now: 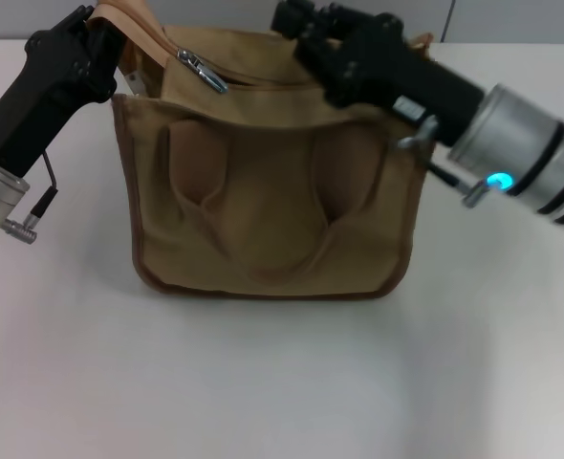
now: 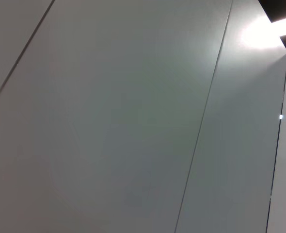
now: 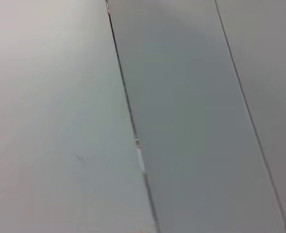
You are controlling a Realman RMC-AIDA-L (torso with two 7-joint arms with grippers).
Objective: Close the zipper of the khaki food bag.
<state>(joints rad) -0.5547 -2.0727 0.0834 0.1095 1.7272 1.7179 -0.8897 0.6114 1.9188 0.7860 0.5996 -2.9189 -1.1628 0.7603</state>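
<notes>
Toward the far edge of the white surface (image 1: 263, 382) we see the left claw (image 1: 96, 43) at the khaki food bag (image 1: 268, 210)'s left top corner, the zipper (image 1: 201, 72) beside it, the right claw (image 1: 306, 33) above; both claws are nearly shut.

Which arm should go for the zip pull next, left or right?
Right, probably. The small shiny silver pull tab sits at the left end of the boxy tan canvas bag, right beside the left hand. The right hand is over the top's right half, farther away, but the left hand is holding the bag.
</notes>
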